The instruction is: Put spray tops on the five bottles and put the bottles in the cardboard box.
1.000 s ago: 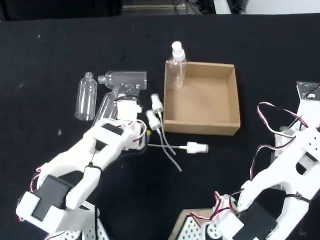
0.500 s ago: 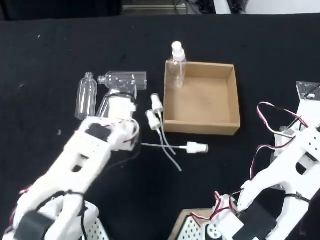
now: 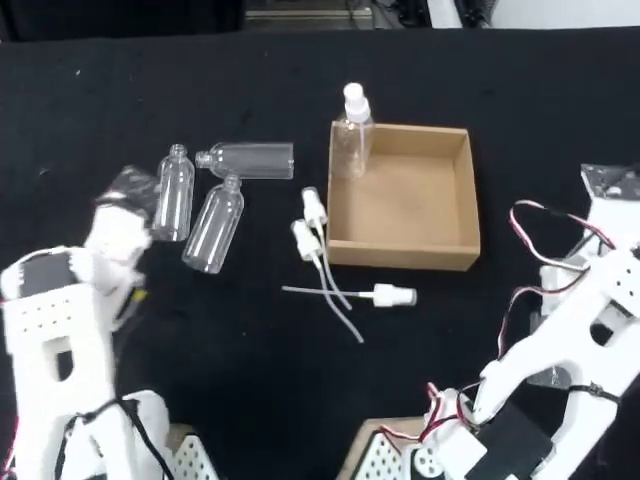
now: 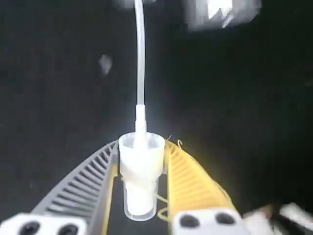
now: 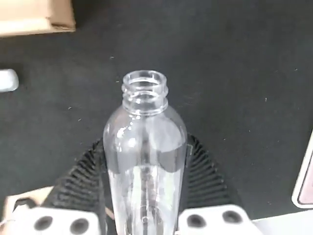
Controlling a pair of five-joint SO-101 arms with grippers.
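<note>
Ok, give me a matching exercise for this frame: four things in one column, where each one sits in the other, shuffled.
1 capped bottle
2 held bottle
3 held spray top
4 lying bottles

A in left gripper
B on table, left of box
C in right gripper
D upright at box corner

Pairs: 1-D, 2-C, 3-A, 4-B.
</note>
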